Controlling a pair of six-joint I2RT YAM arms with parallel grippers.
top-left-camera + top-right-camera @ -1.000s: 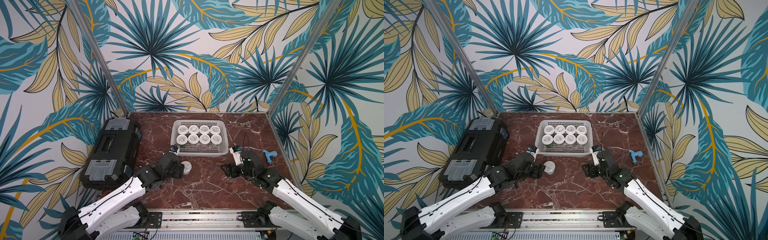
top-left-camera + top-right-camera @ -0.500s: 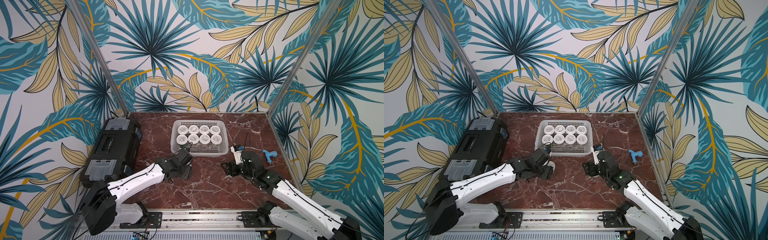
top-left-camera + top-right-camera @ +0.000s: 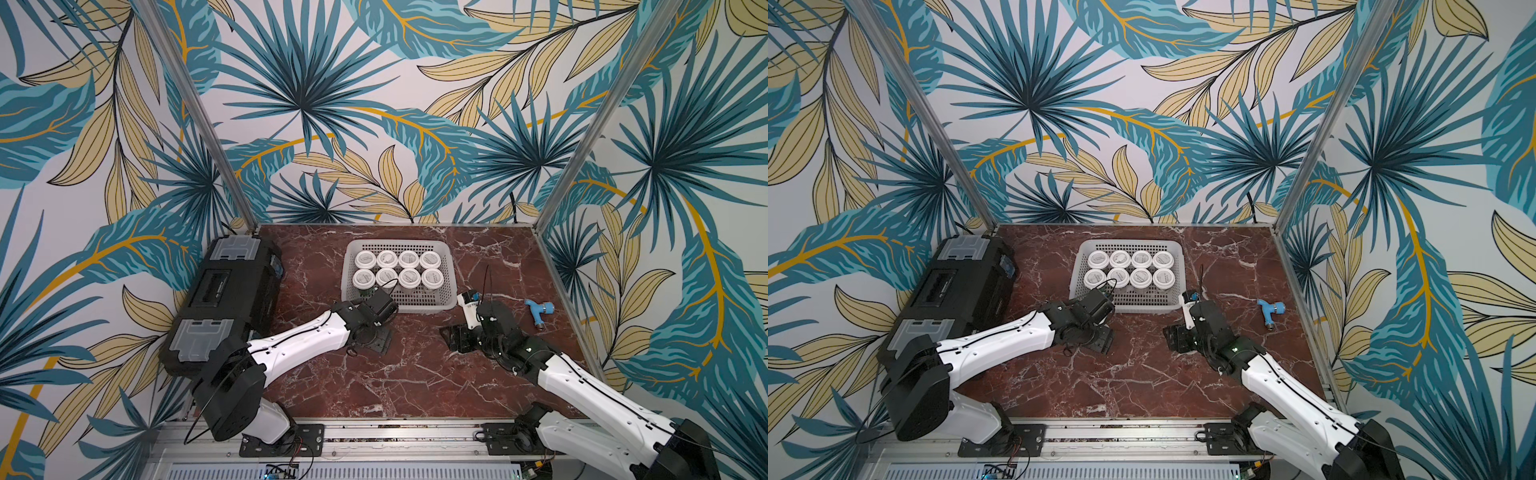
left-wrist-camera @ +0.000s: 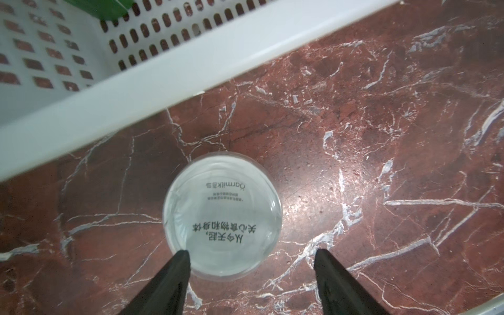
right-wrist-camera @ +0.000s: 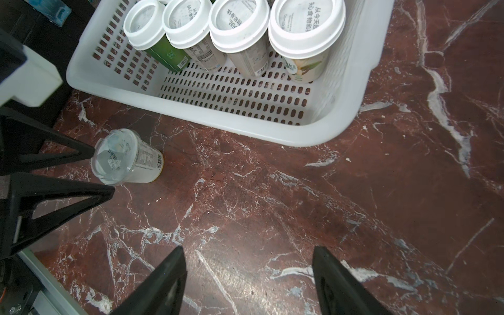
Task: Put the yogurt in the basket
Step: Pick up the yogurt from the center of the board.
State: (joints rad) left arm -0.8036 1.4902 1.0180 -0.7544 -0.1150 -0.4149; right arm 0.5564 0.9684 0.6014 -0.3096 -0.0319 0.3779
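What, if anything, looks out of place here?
One yogurt cup stands on the table outside the basket, while eight others sit inside. Its top looks clear, theirs white. A blue object also lies on the table.

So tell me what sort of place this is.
Probably a staged robot test booth, not a real shop: leaf-print panels wall in a marble-look tabletop, two robot arms are mounted on a rail at its front, and a basket holds yogurt cups.
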